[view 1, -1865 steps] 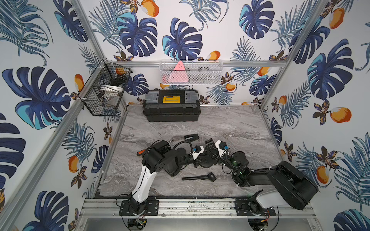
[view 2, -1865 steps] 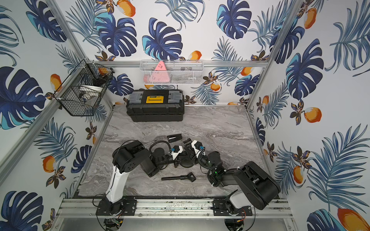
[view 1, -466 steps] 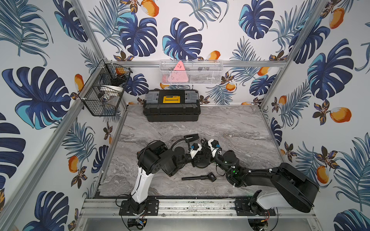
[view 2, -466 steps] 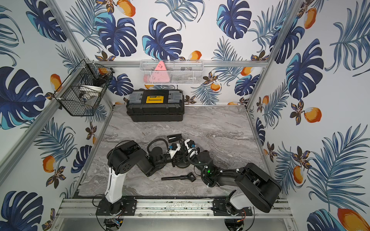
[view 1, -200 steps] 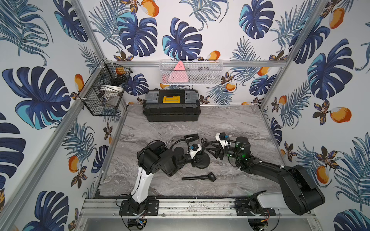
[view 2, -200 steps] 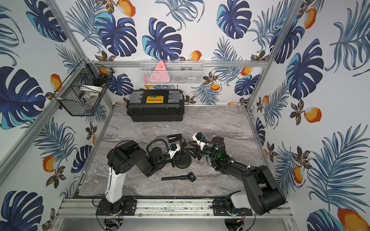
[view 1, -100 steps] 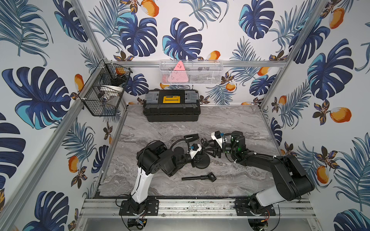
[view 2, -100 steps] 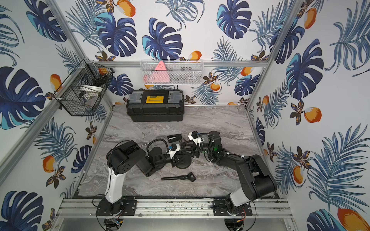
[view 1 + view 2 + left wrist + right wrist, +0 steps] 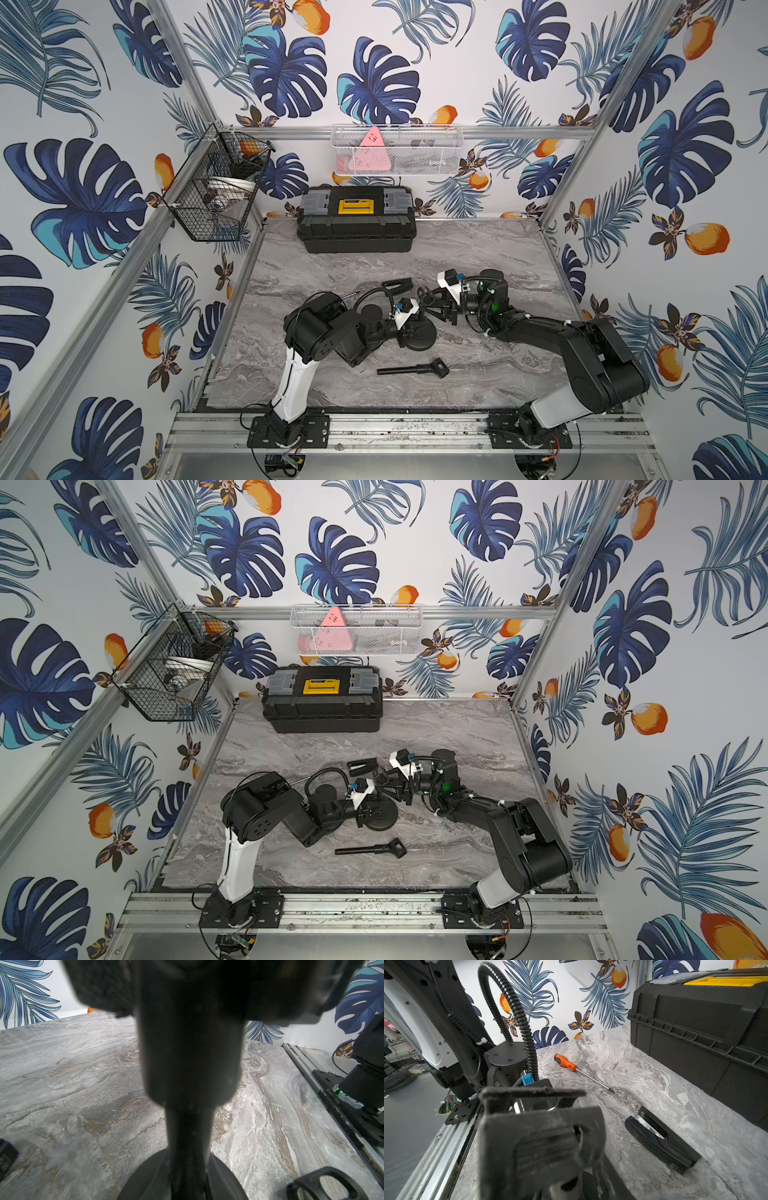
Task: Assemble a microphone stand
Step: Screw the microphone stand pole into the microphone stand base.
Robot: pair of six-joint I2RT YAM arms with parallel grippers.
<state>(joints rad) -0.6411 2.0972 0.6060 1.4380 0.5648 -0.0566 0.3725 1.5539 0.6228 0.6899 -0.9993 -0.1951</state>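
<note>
The left claw (image 9: pixel 406 332) is what we see first: its jaws are pressed tight together on the short stem (image 9: pixel 189 1136) of the round base (image 9: pixel 422 332), which sits low over the marble table (image 9: pixel 478 257) near its middle. In the left wrist view the dark stem runs from the claw's tips down to the disc of the base.

The right claw (image 9: pixel 433 304) hangs just beside the left one, on the far right of it, with its tips above the far edge of the base. In the right wrist view the black clip at the top of the stand fills the foreground as a blur. The claw's fingers stand partly open, but we cannot tell whether anything is between them.

A loose black rod (image 9: pixel 411 368) with a loop at one end lies flat on the table, nearer the front rail than the base and apart from both claws. A black hinged piece (image 9: pixel 397 284) lies on the table just behind the two claws, toward the back wall. In the right wrist view we also find an orange-handled screwdriver (image 9: pixel 565 1062) flat on the marble near the left arm. A black toolbox (image 9: pixel 355 218) with a yellow latch stands closed against the back wall, well apart from the base
</note>
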